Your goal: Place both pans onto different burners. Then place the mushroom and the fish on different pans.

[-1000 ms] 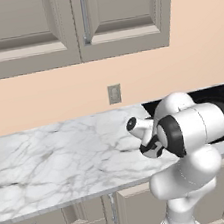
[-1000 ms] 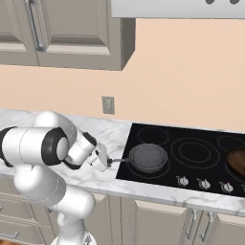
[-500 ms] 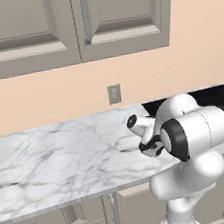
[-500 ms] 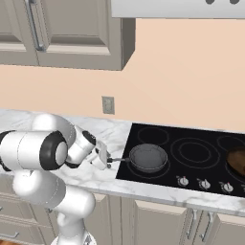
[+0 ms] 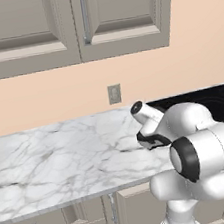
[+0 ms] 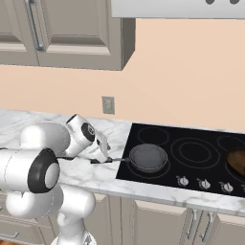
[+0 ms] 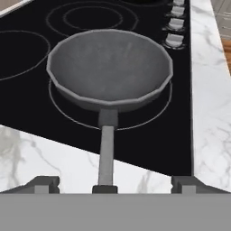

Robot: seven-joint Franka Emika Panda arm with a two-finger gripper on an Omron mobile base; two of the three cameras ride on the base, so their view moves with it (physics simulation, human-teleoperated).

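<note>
Your marble table (image 6: 143,189) carries the glossy black cooktop (image 6: 201,165), and every place below is given against that cooktop. On its front-left burner (image 7: 149,118) sits the dark grey pan (image 6: 149,157), flat inside the ring outline. The pan's long handle (image 7: 106,153) runs off the cooktop's left edge and out over the marble.

The brown pan (image 6: 236,160) shows at the cooktop's right end, cut by the picture's edge, so you cannot tell exactly which ring it rests on.

Your pincer (image 7: 108,184) stands just off the cooktop's left edge, over the marble, at the free end of the grey pan's handle. Its jaws are spread wide: in the hand view one fingertip (image 7: 43,183) sits well left of the handle and the other well right, with clear marble between each tip and the handle. It grips nothing; the handle end lies between the tips without touching either.

The small silver knobs (image 6: 203,183) line the cooktop's front edge. No brand, label or lettering can be read on them or on the glass.
</note>
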